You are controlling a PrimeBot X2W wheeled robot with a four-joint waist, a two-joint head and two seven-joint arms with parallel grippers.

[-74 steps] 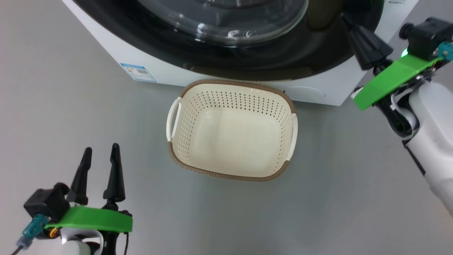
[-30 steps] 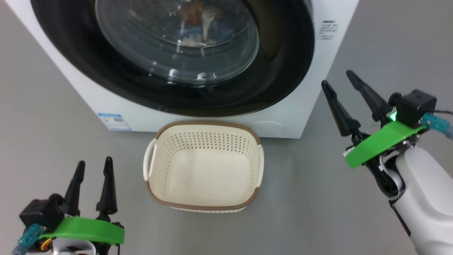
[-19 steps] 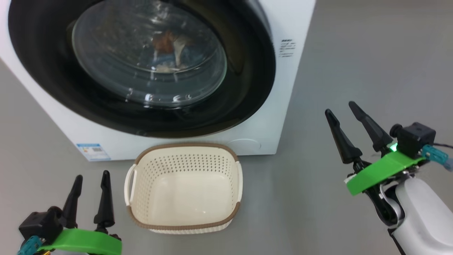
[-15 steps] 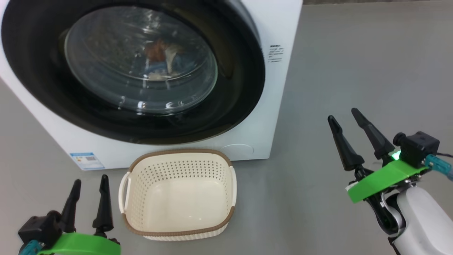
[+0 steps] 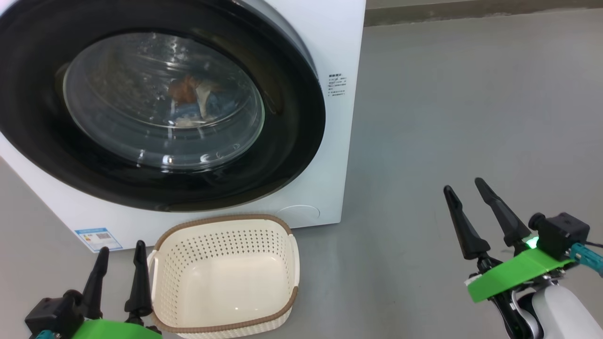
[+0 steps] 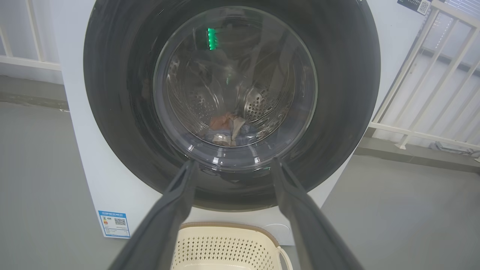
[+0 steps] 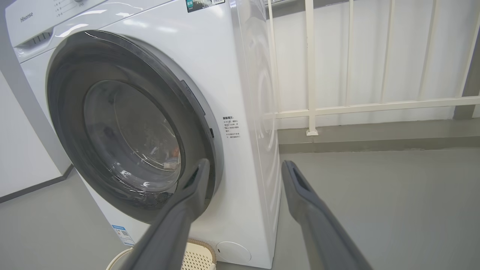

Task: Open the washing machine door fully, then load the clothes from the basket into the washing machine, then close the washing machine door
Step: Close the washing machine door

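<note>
The basket [image 5: 221,240] sits just beside the spread left hand [image 5: 122,246], well apart from the spread right hand [image 5: 462,184].

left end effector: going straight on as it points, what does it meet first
Probably the washing machine door, near the lower edge of its glass window; depth is unclear.

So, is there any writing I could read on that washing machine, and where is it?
"Hisense": brand name on the washing machine's top panel.
Small print beside the door: too small to read.
Blue sticker at the machine's bottom corner: too small to read.
Dark sticker at the top edge: blurred.
</note>
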